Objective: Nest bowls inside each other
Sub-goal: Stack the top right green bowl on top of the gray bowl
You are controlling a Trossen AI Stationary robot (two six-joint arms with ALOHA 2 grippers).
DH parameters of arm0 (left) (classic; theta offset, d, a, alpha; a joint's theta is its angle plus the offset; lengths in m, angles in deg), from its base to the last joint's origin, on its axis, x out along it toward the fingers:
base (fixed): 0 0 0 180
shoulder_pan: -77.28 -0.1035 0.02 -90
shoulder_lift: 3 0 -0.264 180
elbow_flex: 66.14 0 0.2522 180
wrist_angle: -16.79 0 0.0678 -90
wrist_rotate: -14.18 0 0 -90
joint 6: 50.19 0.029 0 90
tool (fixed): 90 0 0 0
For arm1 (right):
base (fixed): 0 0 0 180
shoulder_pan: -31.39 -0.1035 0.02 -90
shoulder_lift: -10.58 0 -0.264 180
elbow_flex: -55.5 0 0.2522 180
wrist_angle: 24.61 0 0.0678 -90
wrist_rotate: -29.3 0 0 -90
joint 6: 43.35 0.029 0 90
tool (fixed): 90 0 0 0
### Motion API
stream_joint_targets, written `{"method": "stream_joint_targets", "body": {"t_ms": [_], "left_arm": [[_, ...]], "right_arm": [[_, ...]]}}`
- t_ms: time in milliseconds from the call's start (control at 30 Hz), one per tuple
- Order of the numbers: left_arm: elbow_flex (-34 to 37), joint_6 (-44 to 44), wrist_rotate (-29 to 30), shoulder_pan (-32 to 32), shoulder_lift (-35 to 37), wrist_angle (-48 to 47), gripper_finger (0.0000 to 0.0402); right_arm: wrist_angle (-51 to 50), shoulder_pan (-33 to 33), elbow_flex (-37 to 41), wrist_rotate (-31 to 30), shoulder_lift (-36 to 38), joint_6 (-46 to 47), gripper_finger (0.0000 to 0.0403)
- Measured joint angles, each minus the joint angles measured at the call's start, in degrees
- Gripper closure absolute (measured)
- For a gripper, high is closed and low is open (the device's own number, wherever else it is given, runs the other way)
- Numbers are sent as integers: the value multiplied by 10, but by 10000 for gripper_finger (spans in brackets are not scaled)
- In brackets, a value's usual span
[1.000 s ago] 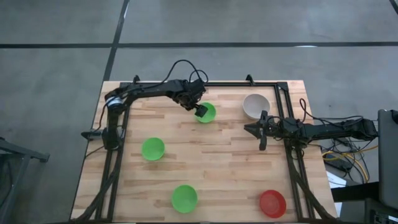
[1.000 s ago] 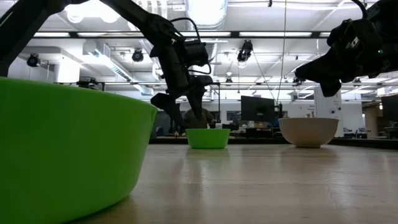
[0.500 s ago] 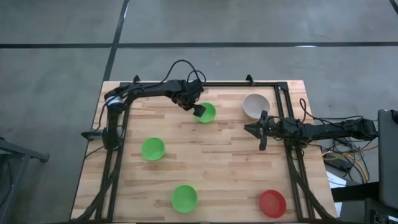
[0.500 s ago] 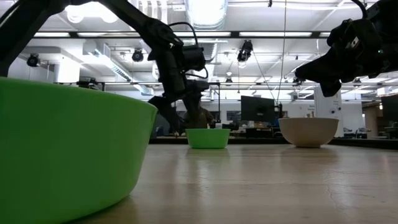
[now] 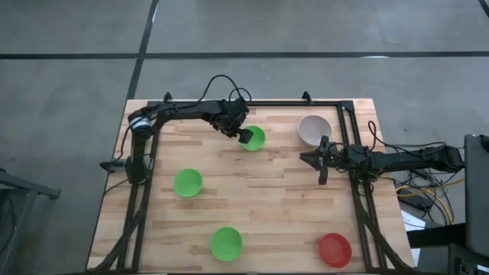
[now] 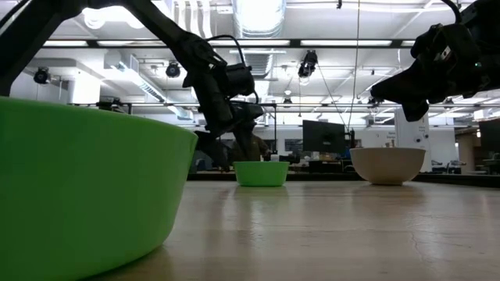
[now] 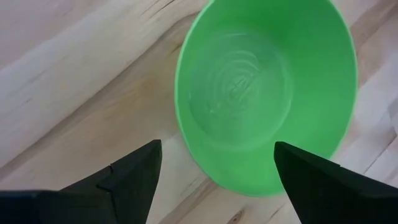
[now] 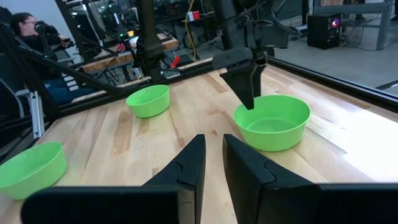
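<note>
Bowls are sitting spread over your table (image 5: 267,195), none nested yet. Your left gripper (image 5: 244,136) is hanging with its jaws spread wide and released, straddling the left rim of the far green bowl (image 5: 254,138); in the left wrist view one finger (image 7: 134,171) is sitting outside the rim over bare wood and the other (image 7: 311,177) is reaching over the bowl's inside, and neither is pressing on the plastic as far as you can see. In the low view the gripper is hanging just above and left of that bowl's rim. That bowl is standing upright near the far middle of the table.

Your right gripper (image 5: 322,164) is waiting off the table surface at the right side, its fingers (image 8: 193,163) drawn nearly together and grasping nothing. The pale bowl (image 5: 314,130) is standing just beyond it, toward the far right corner.

Moving outward, a second green bowl (image 5: 188,182) is sitting at middle left, a third green bowl (image 5: 226,243) is sitting near the front edge, and the red bowl (image 5: 335,250) is sitting at the near right corner, all well apart.
</note>
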Motion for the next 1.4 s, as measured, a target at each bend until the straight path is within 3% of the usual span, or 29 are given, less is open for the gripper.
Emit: {"method": "stream_joint_targets", "body": {"t_ms": [800, 1400], "left_arm": [[19, -20, -29, -1, 0, 23, 154], [19, -30, -39, -1, 0, 30, 294]], "right_arm": [[0, 0, 0, 0, 0, 0, 349], [0, 0, 0, 0, 0, 0, 349]]}}
